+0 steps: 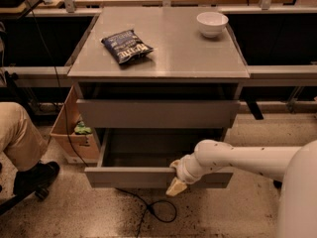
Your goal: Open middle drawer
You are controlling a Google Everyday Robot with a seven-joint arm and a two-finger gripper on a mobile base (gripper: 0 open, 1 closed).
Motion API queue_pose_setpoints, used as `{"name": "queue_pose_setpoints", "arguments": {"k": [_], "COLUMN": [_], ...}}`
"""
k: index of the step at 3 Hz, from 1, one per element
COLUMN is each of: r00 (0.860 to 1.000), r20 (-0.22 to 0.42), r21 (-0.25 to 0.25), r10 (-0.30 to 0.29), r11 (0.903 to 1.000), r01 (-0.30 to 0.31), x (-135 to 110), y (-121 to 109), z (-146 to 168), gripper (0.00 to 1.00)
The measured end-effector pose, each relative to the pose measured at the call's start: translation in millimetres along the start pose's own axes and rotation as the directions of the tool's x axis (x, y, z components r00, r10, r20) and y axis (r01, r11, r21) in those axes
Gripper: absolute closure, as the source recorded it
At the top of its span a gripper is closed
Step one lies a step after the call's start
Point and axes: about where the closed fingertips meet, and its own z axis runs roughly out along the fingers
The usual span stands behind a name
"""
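The middle drawer (130,177) is a grey handle-less drawer with a flat plain front. It stands pulled out from the cabinet, and its wide, shallow box shows open and dark inside. The taller-fronted drawer (158,114) above it is pushed in. The lowest drawer is hidden under the open one. My gripper (176,184) is at the end of the white arm (247,160) that reaches in from the right. It rests at the top edge of the middle drawer's front, right of centre, pointing down over the panel.
On the cabinet top (188,58) lie a dark chip bag (127,46) and a white bowl (212,23). A cardboard box (74,133) stands left of the cabinet. A person's leg (20,138) and shoe (34,177) are at far left. A black cable (158,212) loops on the floor.
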Motion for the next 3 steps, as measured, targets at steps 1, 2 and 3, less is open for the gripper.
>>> {"name": "queue_pose_setpoints", "arguments": {"k": [1, 2, 3], "r00": [0.998, 0.995, 0.992], "r20": [-0.046, -0.072, -0.087], "r21": [-0.107, -0.166, -0.199], "r10": [-0.043, -0.071, -0.087], "r11": [0.9936, 0.9844, 0.9776], "r01": [0.038, 0.058, 0.068], "x": [1, 2, 3], "y": [43, 68, 81], "z": [-5, -9, -13], "gripper": [0.27, 0.22, 0.45]}}
